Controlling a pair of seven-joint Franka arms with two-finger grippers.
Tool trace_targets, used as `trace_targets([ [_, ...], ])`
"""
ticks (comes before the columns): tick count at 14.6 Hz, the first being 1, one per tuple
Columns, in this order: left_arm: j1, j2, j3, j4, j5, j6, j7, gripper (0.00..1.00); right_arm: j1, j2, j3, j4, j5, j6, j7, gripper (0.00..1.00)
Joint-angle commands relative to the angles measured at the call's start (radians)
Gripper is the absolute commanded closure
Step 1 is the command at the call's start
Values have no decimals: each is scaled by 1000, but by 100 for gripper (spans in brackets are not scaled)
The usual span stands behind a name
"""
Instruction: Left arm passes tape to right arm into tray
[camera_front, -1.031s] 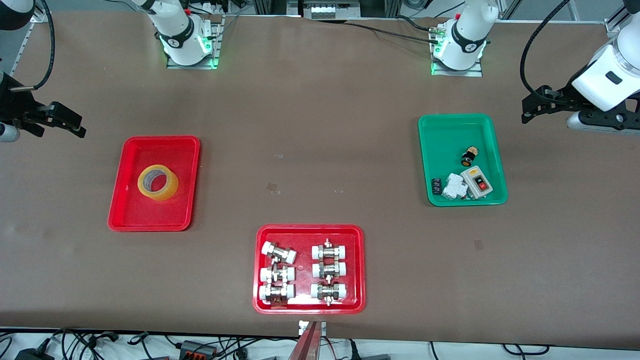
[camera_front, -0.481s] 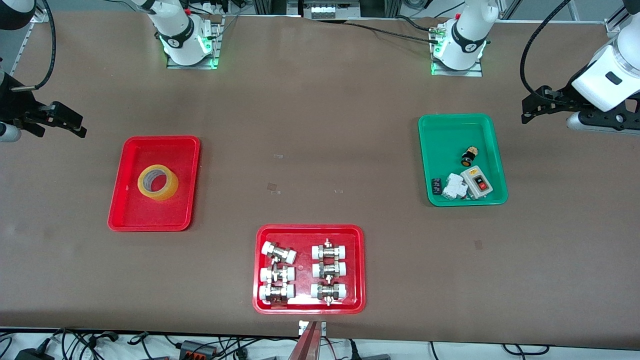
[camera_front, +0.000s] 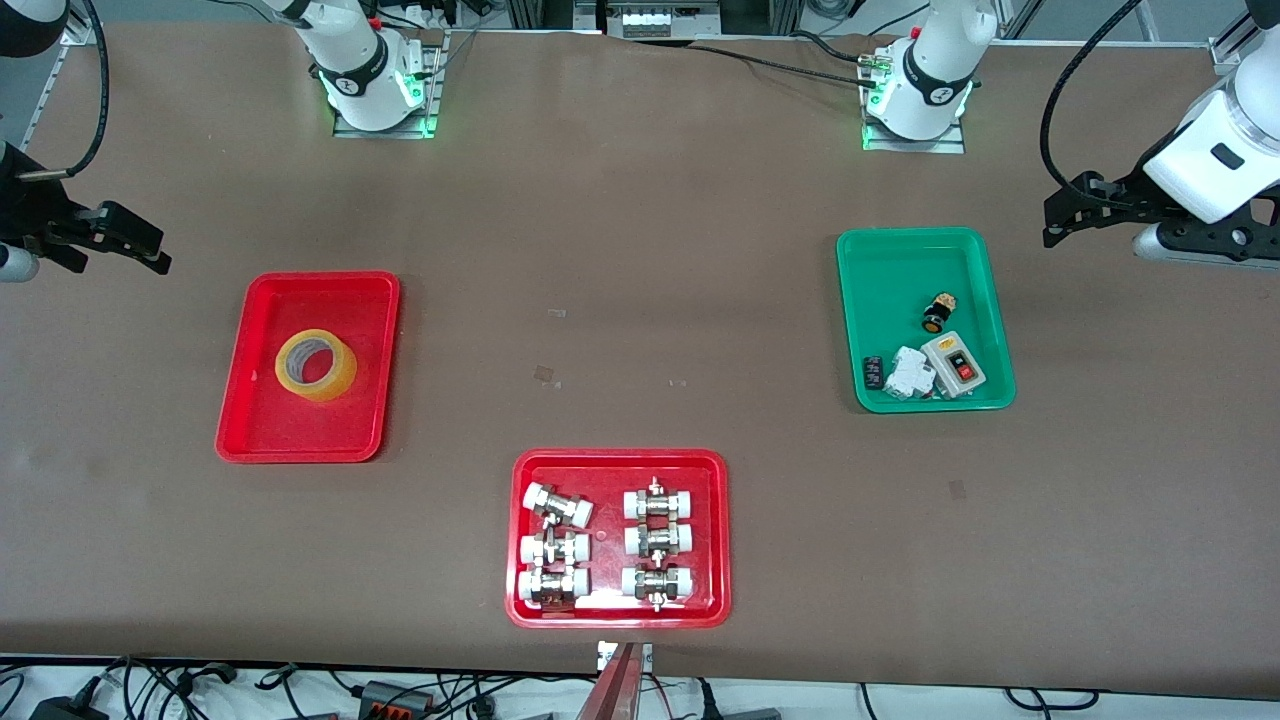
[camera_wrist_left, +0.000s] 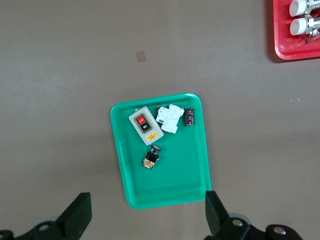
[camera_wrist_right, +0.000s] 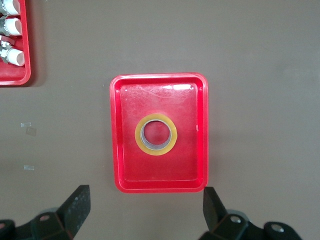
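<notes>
The tape (camera_front: 336, 378), a yellow roll with a white core, lies flat in the plain red tray (camera_front: 300, 432) toward the right arm's end of the table. In the right wrist view the tape (camera_wrist_right: 156, 149) sits in the middle of the tray (camera_wrist_right: 125, 100). My right gripper (camera_front: 158, 250) hangs open and empty above the bare table beside that tray. Its two black fingers straddle the tray's edge in its wrist view (camera_wrist_right: 145, 200). My left gripper (camera_front: 1050, 222) is open and empty too, up over the table beside the green tray, whose rim shows between its fingers (camera_wrist_left: 147, 210).
A green tray (camera_front: 900, 270) toward the left arm's end holds a switch box (camera_front: 952, 364) and small electrical parts. A red tray (camera_front: 612, 458) with several metal fittings lies nearest the front camera, mid-table. Cables hang off the table's front edge.
</notes>
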Motion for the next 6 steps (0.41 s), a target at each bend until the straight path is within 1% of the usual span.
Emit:
trace_targets([
  [1,3,6,-1,16,9,-15,-4,0,-6,-26,1,-23,11,-18,2,0],
  [6,3,6,-1,16,9,-15,-4,0,-3,-26,2,-22,6,-20,0,0],
])
